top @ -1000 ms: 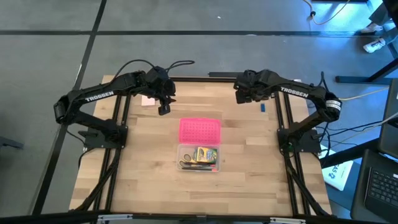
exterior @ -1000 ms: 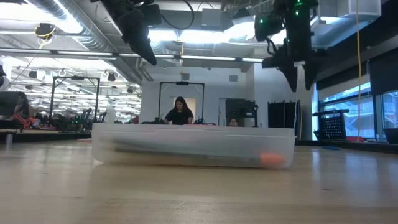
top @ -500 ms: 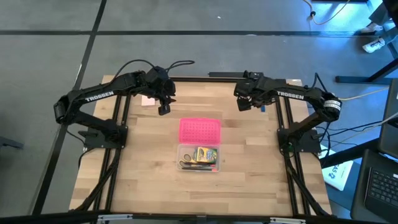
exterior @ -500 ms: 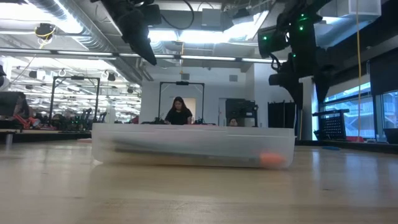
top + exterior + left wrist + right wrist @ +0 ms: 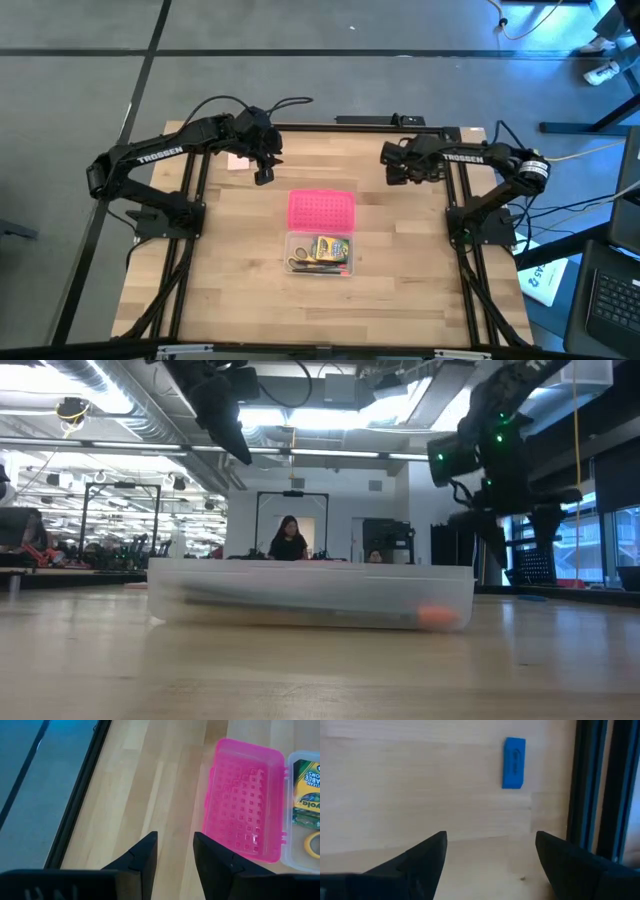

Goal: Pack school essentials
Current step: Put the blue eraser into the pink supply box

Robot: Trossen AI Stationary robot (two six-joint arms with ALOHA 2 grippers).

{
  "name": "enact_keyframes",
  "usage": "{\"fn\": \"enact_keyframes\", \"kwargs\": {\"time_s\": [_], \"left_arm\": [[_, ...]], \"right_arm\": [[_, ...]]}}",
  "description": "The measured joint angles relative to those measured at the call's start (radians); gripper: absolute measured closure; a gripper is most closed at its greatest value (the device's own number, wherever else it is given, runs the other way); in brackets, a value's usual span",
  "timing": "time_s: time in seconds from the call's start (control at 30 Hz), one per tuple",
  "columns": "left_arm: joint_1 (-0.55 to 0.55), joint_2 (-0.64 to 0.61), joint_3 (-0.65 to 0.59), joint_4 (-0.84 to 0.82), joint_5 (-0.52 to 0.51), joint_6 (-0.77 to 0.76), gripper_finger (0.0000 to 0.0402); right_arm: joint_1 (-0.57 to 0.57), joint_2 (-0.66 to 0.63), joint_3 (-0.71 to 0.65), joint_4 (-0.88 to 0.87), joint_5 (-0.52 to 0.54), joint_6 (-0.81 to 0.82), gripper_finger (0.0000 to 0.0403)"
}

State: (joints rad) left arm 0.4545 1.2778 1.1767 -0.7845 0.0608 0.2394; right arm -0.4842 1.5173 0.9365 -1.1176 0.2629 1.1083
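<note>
Wooden slatted table (image 5: 230, 270), top view: bare board lies open on both sides of the clear rectangular case (image 5: 320, 254) at centre, whose pink perforated lid (image 5: 321, 210) is folded back flat. Right gripper (image 5: 392, 166) hovers near the far right black frame edge, jaws spread wide and empty, above one small blue rectangular eraser (image 5: 513, 762) lying on the wood. Left gripper (image 5: 263, 176) hangs above the table beyond the lid, jaws narrowly parted, holding nothing. One yellow-green crayon box (image 5: 331, 247) and one pair of yellow-handled scissors (image 5: 298, 263) lie inside the case; one pale pink square pad (image 5: 237, 160) lies beneath the left arm.
</note>
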Motion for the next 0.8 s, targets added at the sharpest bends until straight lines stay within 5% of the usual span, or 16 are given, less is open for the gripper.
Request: {"fn": "enact_keyframes", "kwargs": {"time_s": [0.8], "left_arm": [[0.0, 0.0, 0.0, 0.0, 0.0, 0.0, 0.0282]], "right_arm": [[-0.121, 0.001, -0.172, 0.258, 0.185, -0.065, 0.0096]]}}
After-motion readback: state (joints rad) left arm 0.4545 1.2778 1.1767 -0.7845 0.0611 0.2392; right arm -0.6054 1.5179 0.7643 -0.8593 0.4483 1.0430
